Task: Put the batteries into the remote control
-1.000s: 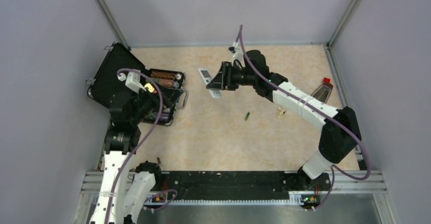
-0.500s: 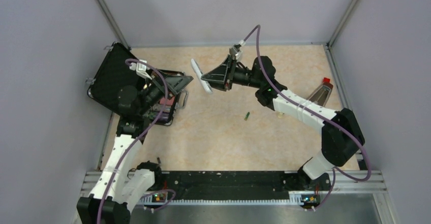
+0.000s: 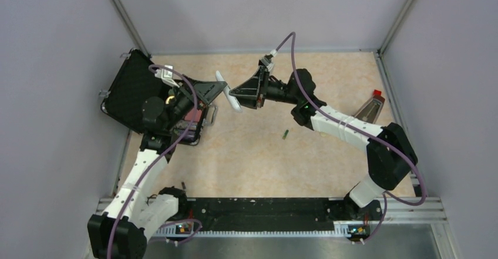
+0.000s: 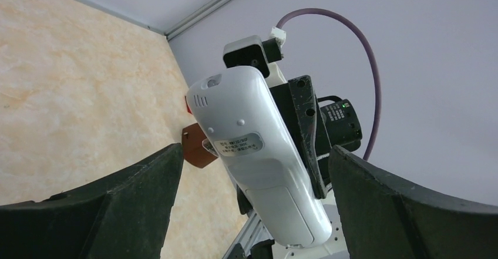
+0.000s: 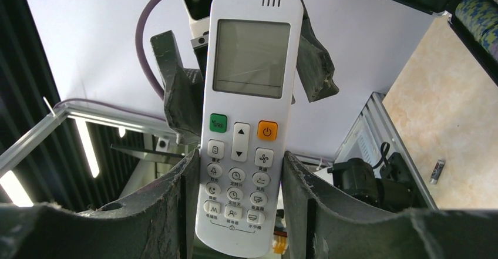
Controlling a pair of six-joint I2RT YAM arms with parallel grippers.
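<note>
Hold looks firm: my right gripper (image 5: pixel 239 171) is clamped on the lower part of the remote control (image 5: pixel 249 94), which hangs in the air above the desk (image 3: pixel 264 165), its button face toward that wrist camera. My left gripper (image 4: pixel 252 153) is spread wide, one finger either side of the plain white back, neither touching it. One green battery (image 3: pixel 285 133) lies on the desk, well apart from both. I see a black case (image 3: pixel 126 88) at the left.

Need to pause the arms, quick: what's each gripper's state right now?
Left gripper: open, gripping nothing.
Right gripper: closed on the white oblong plastic remote control.
</note>
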